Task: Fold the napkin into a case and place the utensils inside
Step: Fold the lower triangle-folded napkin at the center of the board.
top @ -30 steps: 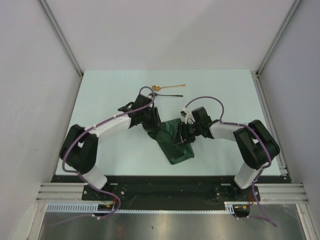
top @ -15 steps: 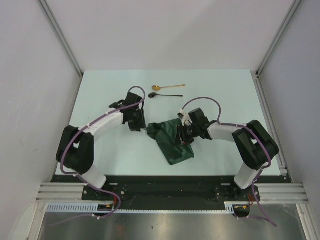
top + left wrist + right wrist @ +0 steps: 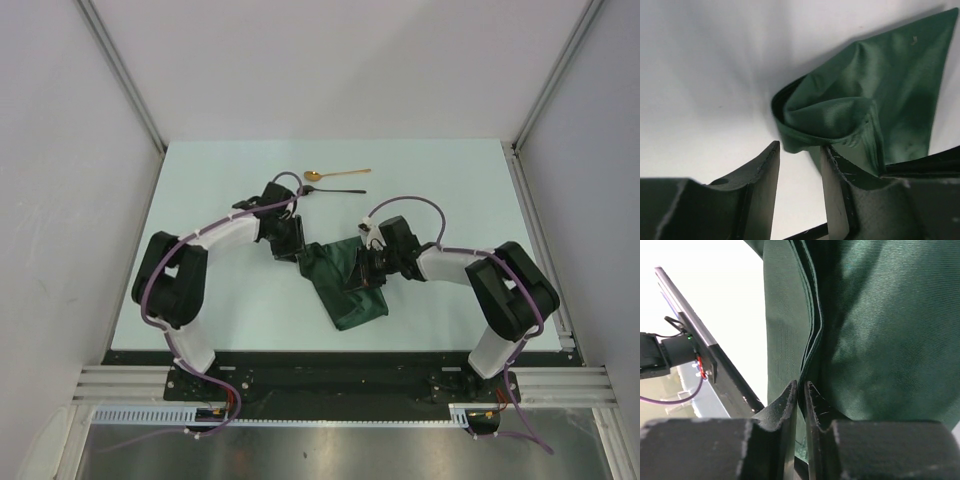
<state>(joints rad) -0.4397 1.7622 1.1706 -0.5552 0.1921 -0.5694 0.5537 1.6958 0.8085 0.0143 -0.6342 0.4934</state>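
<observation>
Overhead, the crumpled dark green cloth napkin [image 3: 350,300] lies on the pale table [image 3: 200,180], partly hidden beneath the right gripper [image 3: 801,386], whose fingers pinch its layered edge; the left gripper [image 3: 800,147] stands spread at its corner.

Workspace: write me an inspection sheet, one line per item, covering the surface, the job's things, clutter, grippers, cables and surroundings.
Surface: pale table, no marks seen.
Job's things: dark green napkin partly folded and rumpled between the arms; gold spoon and black spoon lie side by side at the far side, apart from the cloth.
Clutter: nothing seen.
Grippers: left gripper open at the napkin's folded corner; right gripper pinched on the napkin's layered edge.
Cables: purple cables loop above both wrists.
Surroundings: white walls, metal frame rails.
</observation>
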